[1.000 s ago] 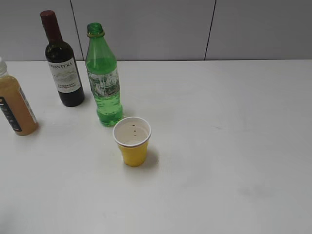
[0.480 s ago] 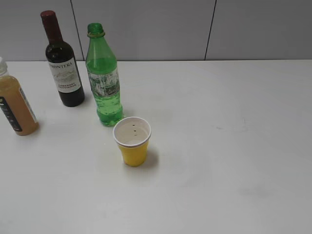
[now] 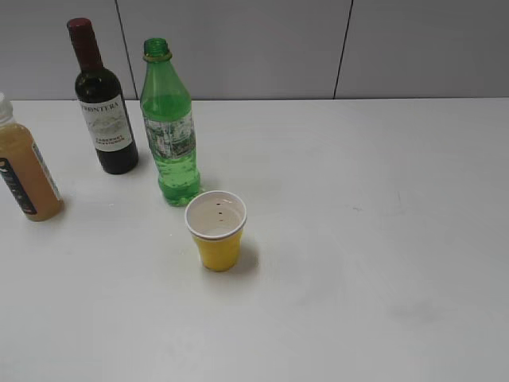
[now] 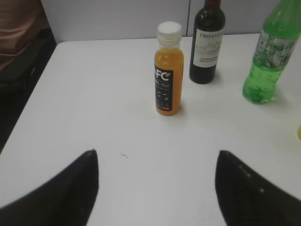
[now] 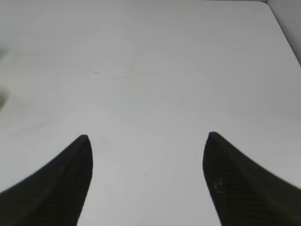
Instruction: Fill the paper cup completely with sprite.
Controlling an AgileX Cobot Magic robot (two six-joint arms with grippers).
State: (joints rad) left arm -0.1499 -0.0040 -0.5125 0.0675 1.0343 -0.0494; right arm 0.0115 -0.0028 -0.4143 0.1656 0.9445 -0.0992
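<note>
The yellow paper cup [image 3: 216, 231] stands upright on the white table, its white inside empty with small dark dots. The green sprite bottle [image 3: 169, 127] stands uncapped just behind it to the left; it also shows in the left wrist view [image 4: 265, 56]. A sliver of the cup shows at that view's right edge [image 4: 299, 133]. My left gripper [image 4: 156, 151] is open and empty over bare table, well short of the bottles. My right gripper [image 5: 146, 136] is open and empty over bare table. Neither gripper shows in the exterior view.
A dark wine bottle with a red cap [image 3: 102, 103] stands left of the sprite, also in the left wrist view [image 4: 206, 42]. An orange juice bottle with a white cap [image 4: 169, 70] stands at the far left [image 3: 24, 171]. The table's left edge [image 4: 33, 89] is near.
</note>
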